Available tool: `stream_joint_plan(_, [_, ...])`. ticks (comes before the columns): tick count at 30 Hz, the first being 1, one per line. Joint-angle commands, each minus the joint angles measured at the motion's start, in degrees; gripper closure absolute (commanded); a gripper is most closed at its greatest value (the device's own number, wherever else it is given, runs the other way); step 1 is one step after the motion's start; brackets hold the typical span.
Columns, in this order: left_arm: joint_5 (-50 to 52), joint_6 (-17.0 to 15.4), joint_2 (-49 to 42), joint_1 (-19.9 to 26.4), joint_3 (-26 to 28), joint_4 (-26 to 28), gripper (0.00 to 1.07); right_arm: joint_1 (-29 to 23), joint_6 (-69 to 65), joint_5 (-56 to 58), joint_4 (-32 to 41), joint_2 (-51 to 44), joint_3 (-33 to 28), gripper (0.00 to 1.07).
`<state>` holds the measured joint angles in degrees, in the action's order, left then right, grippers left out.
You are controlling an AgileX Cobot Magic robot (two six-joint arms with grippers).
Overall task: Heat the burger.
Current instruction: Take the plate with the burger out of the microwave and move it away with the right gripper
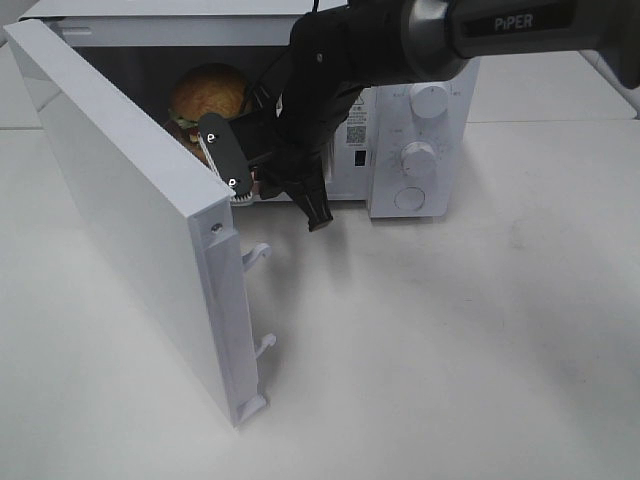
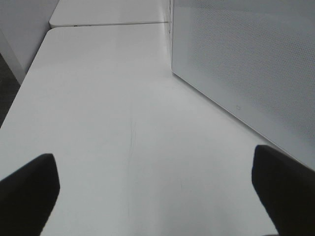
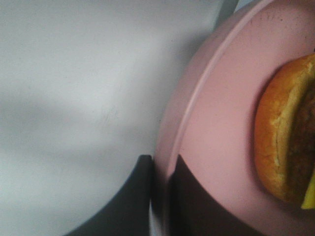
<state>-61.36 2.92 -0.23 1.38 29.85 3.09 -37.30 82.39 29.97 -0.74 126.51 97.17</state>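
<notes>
The right gripper (image 1: 275,190), in the upper middle of the high view, reaches into the mouth of the microwave (image 1: 420,150). In the right wrist view its 2 dark fingers (image 3: 130,201) are closed on the rim of the pink plate (image 3: 216,128), 1 on each side of the edge.

The grip is at the very edge of the plate, so the plate could tilt and let the tall burger (image 1: 205,98) slide or topple. That risk looks greatest if the arm drags or lets go before the plate sits flat on the oven floor. The open door (image 1: 140,220), which runs from the upper left to the lower middle of the high view, hangs close beside the arm, and a careless pull back could knock it.

The microwave holds the burger, seen in the upper left of the high view inside the cavity. The plate carries the burger, whose bun (image 3: 280,142) sits at the right edge of the right wrist view.

The left gripper (image 2: 155,196) hangs wide open above the bare table (image 2: 108,123), holding nothing, beside the white dotted wall (image 2: 246,64) at the upper right.
</notes>
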Motion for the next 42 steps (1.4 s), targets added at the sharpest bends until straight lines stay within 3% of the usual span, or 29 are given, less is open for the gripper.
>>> stream_joint_plan(1, [0.17,-0.06,-1.03,0.06,-0.23,0.00,0.07,-0.06,2.12,-5.73,0.29,-3.32,-2.18,1.07])
stream_joint_plan(7, [0.17,-0.06,-1.03,0.06,-0.23,0.00,0.07,-0.06,5.67,-10.37,1.38,-7.68,-9.74,1.07])
stream_joint_plan(23, [0.17,-0.06,-1.03,0.06,-0.23,0.00,0.07,1.95,15.76,-11.17,9.11,-16.04,-19.48,1.07])
stream_joint_plan(42, [0.17,-0.06,-1.03,0.06,-0.23,0.00,0.07,1.78,17.36,-15.41,9.57,-26.41,-33.69,1.07])
